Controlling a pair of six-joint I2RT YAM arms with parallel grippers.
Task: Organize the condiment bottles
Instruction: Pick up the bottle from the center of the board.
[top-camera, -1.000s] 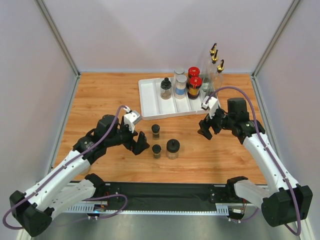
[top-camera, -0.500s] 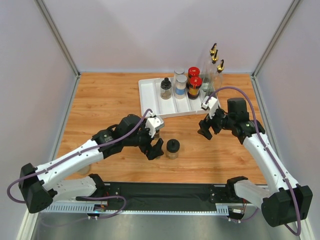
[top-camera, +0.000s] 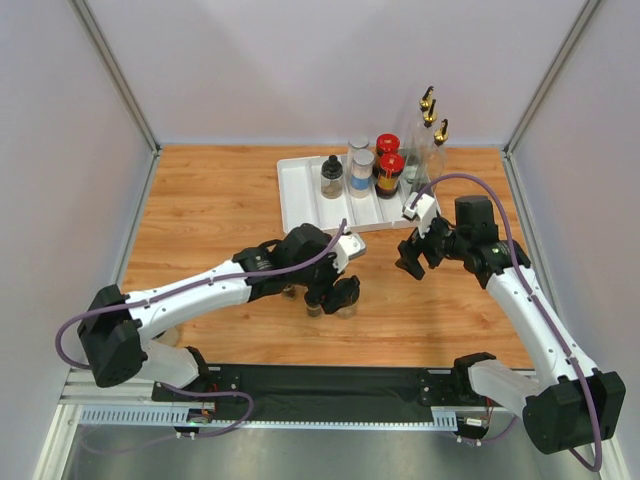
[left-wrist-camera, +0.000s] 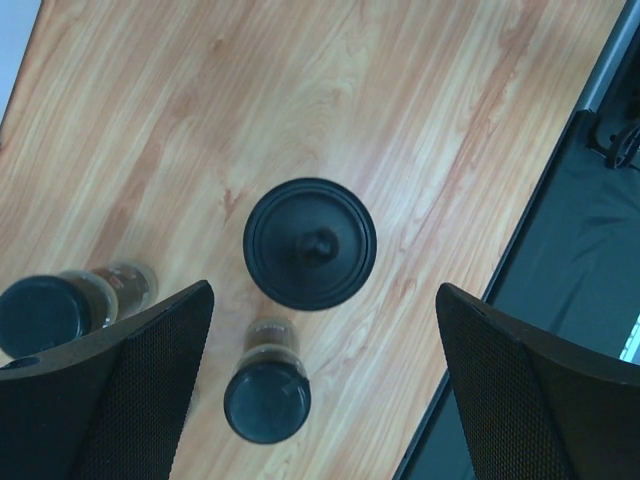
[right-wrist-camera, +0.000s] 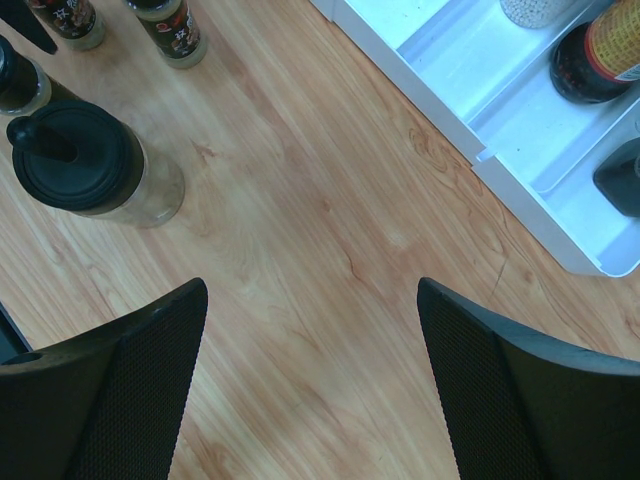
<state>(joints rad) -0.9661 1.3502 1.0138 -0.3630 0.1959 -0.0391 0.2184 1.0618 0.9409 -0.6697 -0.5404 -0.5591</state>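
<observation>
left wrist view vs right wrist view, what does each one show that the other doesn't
Only the left wrist shows much of the black mat at the table's near edge, and it looks straight down on the lid of the medium black-lidded jar. Only the right wrist shows the white tray with bottles in its compartments, and it shows that jar's clear side. Both show the medium jar, the two small black-lidded jars and the wooden table.
</observation>
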